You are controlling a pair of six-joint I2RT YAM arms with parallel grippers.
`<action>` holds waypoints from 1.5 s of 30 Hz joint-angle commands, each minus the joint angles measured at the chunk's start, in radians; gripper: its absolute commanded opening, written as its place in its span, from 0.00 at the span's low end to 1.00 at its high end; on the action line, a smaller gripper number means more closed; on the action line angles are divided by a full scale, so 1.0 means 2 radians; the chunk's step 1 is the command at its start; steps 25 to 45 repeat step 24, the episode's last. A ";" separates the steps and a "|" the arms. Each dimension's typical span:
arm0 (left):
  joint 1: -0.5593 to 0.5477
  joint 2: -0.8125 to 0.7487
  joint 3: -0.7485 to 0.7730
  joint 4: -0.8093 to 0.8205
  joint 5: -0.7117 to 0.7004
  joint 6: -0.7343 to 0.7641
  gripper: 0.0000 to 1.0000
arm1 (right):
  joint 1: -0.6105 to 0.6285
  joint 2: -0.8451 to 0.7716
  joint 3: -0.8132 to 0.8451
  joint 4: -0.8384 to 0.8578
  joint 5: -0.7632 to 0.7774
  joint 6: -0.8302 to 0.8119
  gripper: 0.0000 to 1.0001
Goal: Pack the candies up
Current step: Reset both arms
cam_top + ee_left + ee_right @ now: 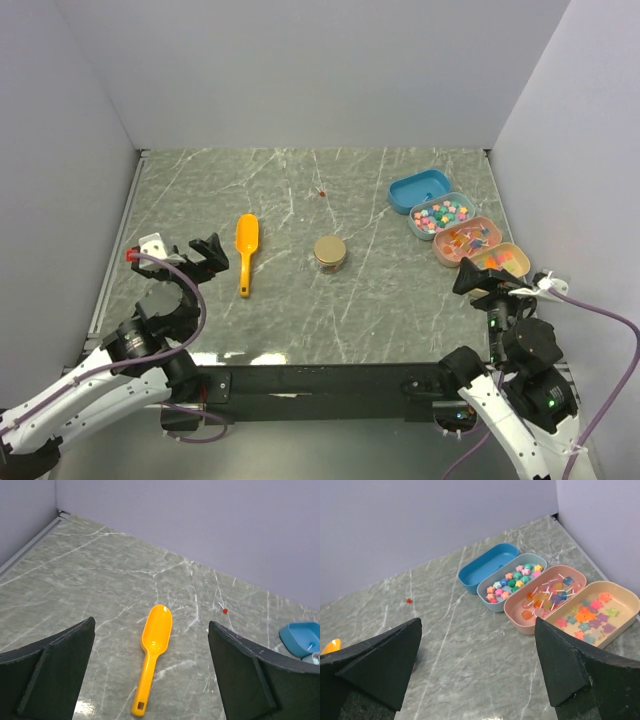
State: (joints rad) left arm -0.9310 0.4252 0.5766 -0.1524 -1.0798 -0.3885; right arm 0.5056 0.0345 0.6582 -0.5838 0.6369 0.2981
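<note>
Four trays (487,566) (all hold candies (515,578)), one scoop (246,250), one jar (330,254).

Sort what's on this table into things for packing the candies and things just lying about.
For the job, likely: star candies in the cream tray, orange scoop, gold-lidded jar.
Lying about: blue tray with one lollipop, pastel stars, lollipops, red speck.

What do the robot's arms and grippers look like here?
The left arm and right arm have white shells with black joints. A lilac cable loops along each. The left gripper and right gripper are matte black, with broad wedge-shaped fingers. Small green lights dot the right arm.
</note>
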 commanded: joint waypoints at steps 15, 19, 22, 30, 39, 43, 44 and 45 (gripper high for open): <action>-0.002 0.027 -0.004 -0.033 -0.047 -0.079 0.99 | -0.002 0.015 0.005 0.030 -0.021 -0.022 1.00; -0.002 0.024 -0.008 -0.032 -0.054 -0.086 0.99 | -0.002 0.016 0.006 0.027 -0.031 -0.021 1.00; -0.002 0.023 -0.013 -0.022 -0.054 -0.082 1.00 | -0.002 0.020 0.005 0.033 -0.037 -0.025 1.00; -0.002 0.024 -0.016 -0.015 -0.051 -0.079 0.99 | -0.002 0.026 0.008 0.033 -0.039 -0.026 1.00; -0.002 0.024 -0.016 -0.015 -0.051 -0.079 0.99 | -0.002 0.026 0.008 0.033 -0.039 -0.026 1.00; -0.002 0.024 -0.016 -0.015 -0.051 -0.079 0.99 | -0.002 0.026 0.008 0.033 -0.039 -0.026 1.00; -0.002 0.024 -0.016 -0.015 -0.051 -0.079 0.99 | -0.002 0.026 0.008 0.033 -0.039 -0.026 1.00; -0.002 0.024 -0.016 -0.015 -0.051 -0.079 0.99 | -0.002 0.026 0.008 0.033 -0.039 -0.026 1.00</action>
